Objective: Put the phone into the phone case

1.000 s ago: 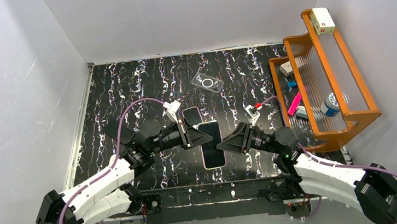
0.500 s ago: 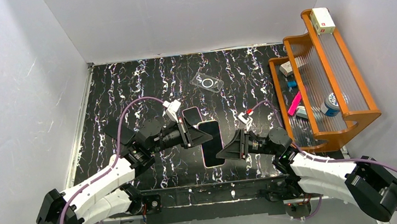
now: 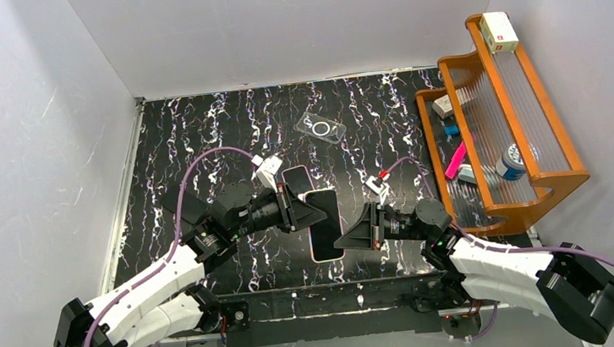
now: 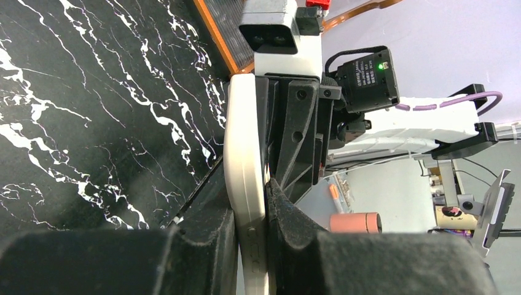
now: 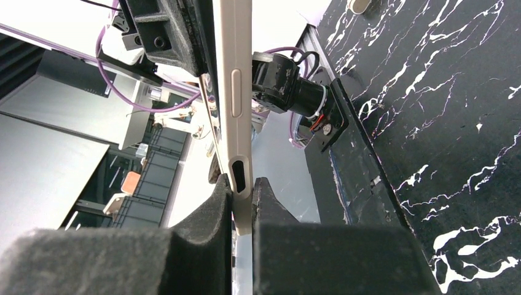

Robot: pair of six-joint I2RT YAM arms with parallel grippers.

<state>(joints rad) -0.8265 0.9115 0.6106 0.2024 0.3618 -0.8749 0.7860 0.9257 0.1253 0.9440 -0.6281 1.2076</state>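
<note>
The phone (image 3: 326, 229), black-faced with a pale pink rim, hangs above the table's near middle. My left gripper (image 3: 316, 212) is shut on its upper left side. In the left wrist view the phone (image 4: 244, 153) runs edge-on between the pads of that gripper (image 4: 250, 246). From the right, my right gripper (image 3: 340, 242) is shut on the phone's near end. In the right wrist view its pads press both faces of the phone (image 5: 232, 92) at the gripper's (image 5: 243, 200) tips. The clear phone case (image 3: 320, 127) with a ring mark lies flat at the far middle, well away from both grippers.
A dark rounded slab (image 3: 295, 177) lies on the marble table (image 3: 199, 150) just behind the left gripper. A wooden rack (image 3: 533, 177) with small items and a pink marker (image 3: 455, 162) stands at the right, a white box (image 3: 499, 32) on top. White walls enclose the table.
My right gripper has slid slightly toward the near side, beside the phone, and closed on its near end. The left gripper has kept its hold, and the phone has shifted slightly left.
</note>
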